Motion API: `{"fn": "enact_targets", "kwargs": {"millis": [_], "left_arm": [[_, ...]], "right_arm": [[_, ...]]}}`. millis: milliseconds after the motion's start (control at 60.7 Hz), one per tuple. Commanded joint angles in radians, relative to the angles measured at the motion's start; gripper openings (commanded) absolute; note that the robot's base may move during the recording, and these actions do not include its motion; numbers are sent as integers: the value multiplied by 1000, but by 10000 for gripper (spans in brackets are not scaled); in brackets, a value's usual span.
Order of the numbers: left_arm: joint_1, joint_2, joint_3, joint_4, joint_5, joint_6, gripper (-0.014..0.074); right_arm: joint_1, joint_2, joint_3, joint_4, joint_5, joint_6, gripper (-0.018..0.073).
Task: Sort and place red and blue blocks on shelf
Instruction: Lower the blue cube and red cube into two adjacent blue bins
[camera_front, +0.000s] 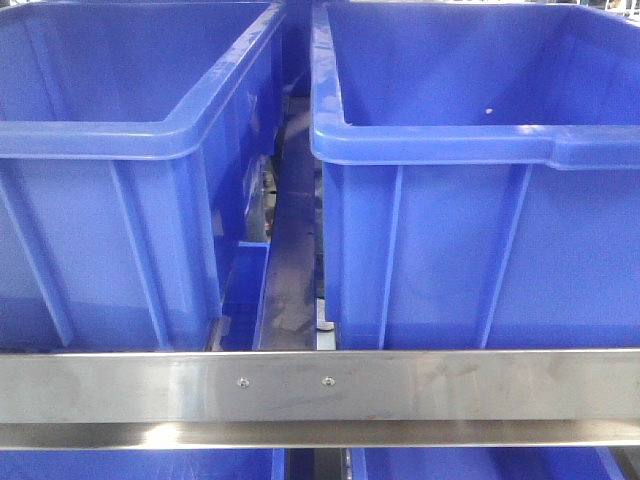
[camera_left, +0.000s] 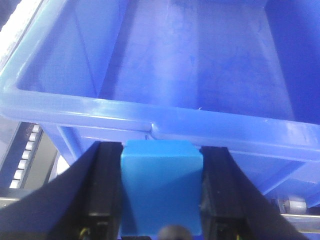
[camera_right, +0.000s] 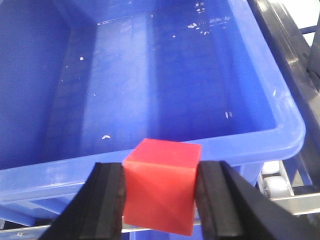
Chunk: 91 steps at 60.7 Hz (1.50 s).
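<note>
In the left wrist view my left gripper (camera_left: 161, 165) is shut on the blue block (camera_left: 161, 185), a small matte cube held between the black fingers (camera_left: 107, 185). It hangs just in front of the near rim of a large blue tub (camera_left: 150, 117). In the right wrist view my right gripper (camera_right: 160, 187) is shut on the red block (camera_right: 161, 186), which sits at the near rim of another blue tub (camera_right: 150, 90). The shelf shows in the front view as a steel crossbar (camera_front: 320, 385) under two tubs. Neither gripper appears in the front view.
Two large blue tubs (camera_front: 120, 150) (camera_front: 480, 170) stand side by side on the shelf with a narrow steel divider (camera_front: 292, 270) between them. White rollers (camera_left: 25, 155) run along the left tub. A steel rail runs back between the tubs. More blue tubs lie below the crossbar.
</note>
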<state>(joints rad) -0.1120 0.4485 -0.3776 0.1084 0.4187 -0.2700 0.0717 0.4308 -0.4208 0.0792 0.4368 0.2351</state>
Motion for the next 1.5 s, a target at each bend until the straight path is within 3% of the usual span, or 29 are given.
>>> {"fn": "enact_targets", "kwargs": {"millis": [0,1137,1483], "left_arm": [[4,6,-30,7,-88,-2,124],[2,6,-90,3,-148,-2,124],[2,21,-116,3,-152,-2,124]], "right_arm": [[-5,3,-27,-9,-89,-4,49],[-5,4,-29,-9,-104,-4,49],[-5,6,-35,-9,-183,-4,49]]}}
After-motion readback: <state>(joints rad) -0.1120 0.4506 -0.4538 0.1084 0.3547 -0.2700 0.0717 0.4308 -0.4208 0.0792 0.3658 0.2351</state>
